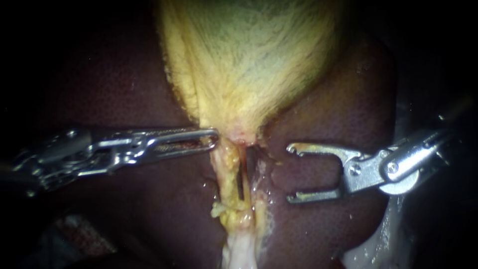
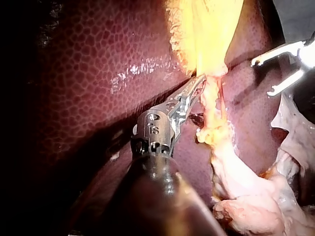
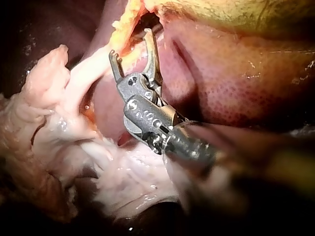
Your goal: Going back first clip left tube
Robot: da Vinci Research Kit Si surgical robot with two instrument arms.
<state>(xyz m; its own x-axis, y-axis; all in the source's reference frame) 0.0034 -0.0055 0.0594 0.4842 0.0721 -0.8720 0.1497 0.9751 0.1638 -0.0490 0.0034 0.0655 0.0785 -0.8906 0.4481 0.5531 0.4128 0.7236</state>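
The yellow gallbladder [image 1: 249, 60] hangs down over the dark liver [image 1: 99, 84] and narrows to a neck. Below the neck run two tubes with a dark slit between them: a yellowish left tube [image 1: 226, 174] and a paler right tube [image 1: 258, 192]. My left instrument [image 1: 213, 137] is shut on tissue at the gallbladder's neck, at the top of the left tube; the left wrist view shows its jaws [image 2: 198, 84] lying together there. My right instrument [image 1: 290, 173] stands wide open and empty, a little to the right of the tubes and apart from them [image 3: 130, 44] [image 2: 262, 77].
Pale, loose tissue [image 1: 239, 249] gathers where the tubes end below, and more of it [image 3: 74, 147] lies beside my right instrument's shaft. A whitish wet strip [image 1: 378, 244] borders the liver at the lower right. Liver surface surrounds the tubes on both sides.
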